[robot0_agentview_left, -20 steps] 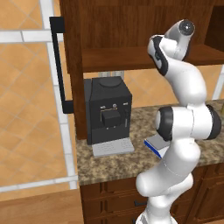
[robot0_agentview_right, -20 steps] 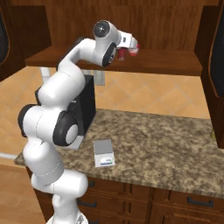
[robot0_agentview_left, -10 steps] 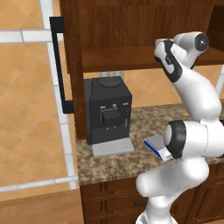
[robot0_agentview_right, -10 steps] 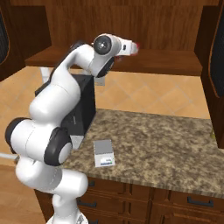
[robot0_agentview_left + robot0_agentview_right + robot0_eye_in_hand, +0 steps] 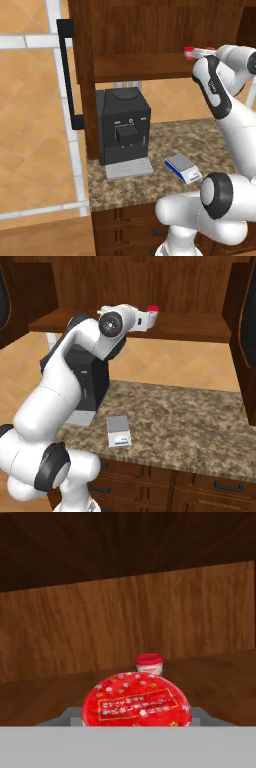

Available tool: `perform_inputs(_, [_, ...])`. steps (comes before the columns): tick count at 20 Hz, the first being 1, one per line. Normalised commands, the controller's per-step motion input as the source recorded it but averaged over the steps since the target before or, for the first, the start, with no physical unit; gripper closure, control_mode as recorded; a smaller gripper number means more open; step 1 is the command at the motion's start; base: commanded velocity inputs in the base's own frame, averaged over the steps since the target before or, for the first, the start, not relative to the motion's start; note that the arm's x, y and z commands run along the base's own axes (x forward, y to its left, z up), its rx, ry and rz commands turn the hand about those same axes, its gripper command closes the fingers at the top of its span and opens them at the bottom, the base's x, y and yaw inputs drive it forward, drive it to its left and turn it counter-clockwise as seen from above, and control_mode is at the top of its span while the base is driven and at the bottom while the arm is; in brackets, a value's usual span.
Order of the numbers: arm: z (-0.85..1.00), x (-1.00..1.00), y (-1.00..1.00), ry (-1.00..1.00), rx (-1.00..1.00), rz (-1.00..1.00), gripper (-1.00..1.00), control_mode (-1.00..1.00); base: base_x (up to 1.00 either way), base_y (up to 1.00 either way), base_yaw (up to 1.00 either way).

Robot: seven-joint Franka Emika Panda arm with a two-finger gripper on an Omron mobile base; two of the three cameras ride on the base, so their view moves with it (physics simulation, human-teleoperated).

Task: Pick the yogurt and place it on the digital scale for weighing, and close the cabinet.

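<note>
Gripper (image 5: 156,315) fingers wide apart around the yogurt (image 5: 136,706), red lid filling the near hand view, held at shelf height inside the open cabinet (image 5: 165,326). Arm stretched up and forward, wrist roughly level. A small white cup (image 5: 149,663) with red top stands just behind, near the back wall. Digital scale (image 5: 118,431) on the counter (image 5: 190,421) below, beside the coffee machine (image 5: 124,127); open counter to its right.

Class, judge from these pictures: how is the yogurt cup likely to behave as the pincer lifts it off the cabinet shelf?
The yogurt looks small against the arm, so probably light. Its flat lid and squat round shape suggest it sits stably upright but might roll if tipped on its side. The pincer appears wide open around it; smooth sides could slip in a loose grip.
</note>
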Motion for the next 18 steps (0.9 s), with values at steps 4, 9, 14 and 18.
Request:
perform_inputs(4, [0.01, -1.0, 0.03, 0.04, 0.0, 0.06, 1.0, -1.0, 0.0, 0.0, 0.0])
perform_inputs(9, [-0.4, -1.0, 0.32, -0.15, 0.0, 0.28, 1.0, -1.0, 0.0, 0.0, 0.0])
perform_inputs(14, [-0.56, -0.9, 0.36, -0.03, -0.01, 0.56, 1.0, -1.0, 0.0, 0.0, 0.0])
perform_inputs(18, [-0.41, -0.79, 0.04, 0.0, -0.1, 0.48, 1.0, -1.0, 0.0, 0.0, 0.0])
